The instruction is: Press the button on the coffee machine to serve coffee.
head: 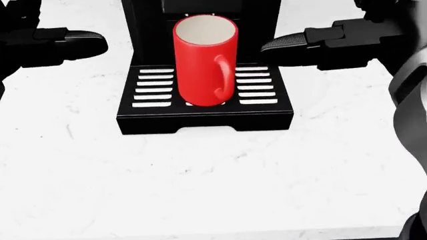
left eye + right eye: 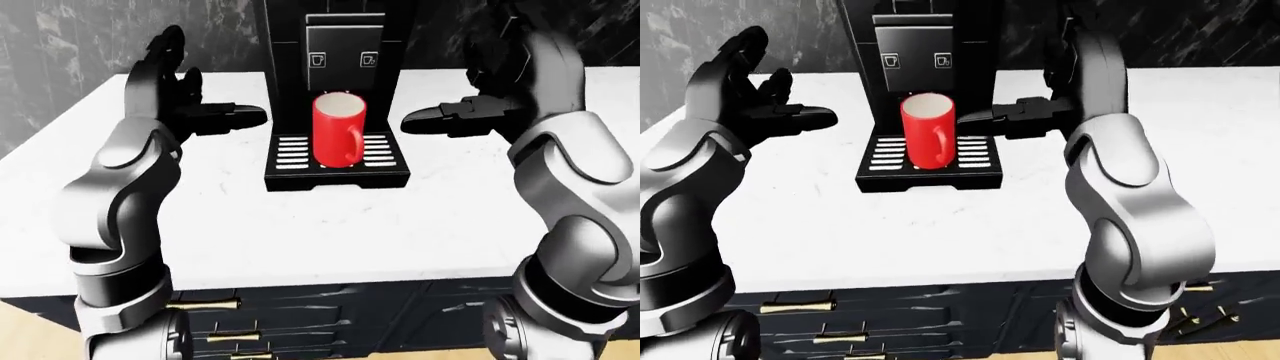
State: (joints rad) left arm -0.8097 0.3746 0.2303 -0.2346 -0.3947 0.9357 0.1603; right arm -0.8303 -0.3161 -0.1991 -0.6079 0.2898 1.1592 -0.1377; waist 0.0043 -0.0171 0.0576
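A black coffee machine (image 2: pixel 340 45) stands on the white counter (image 2: pixel 330 225), with two small cup-icon buttons (image 2: pixel 318 59) (image 2: pixel 369 58) on its face. A red mug (image 2: pixel 339 129) stands upright on its slotted drip tray (image 2: pixel 336 154). My left hand (image 2: pixel 215 112) is open, fingers pointing right, level with the mug and to its left, apart from the machine. My right hand (image 2: pixel 445 116) is open, fingers pointing left, just right of the tray. Neither hand touches a button.
Dark marbled wall behind the machine. Dark drawers with brass handles (image 2: pixel 205 304) sit under the counter's near edge. The counter's left corner (image 2: pixel 110 82) shows in the left-eye view.
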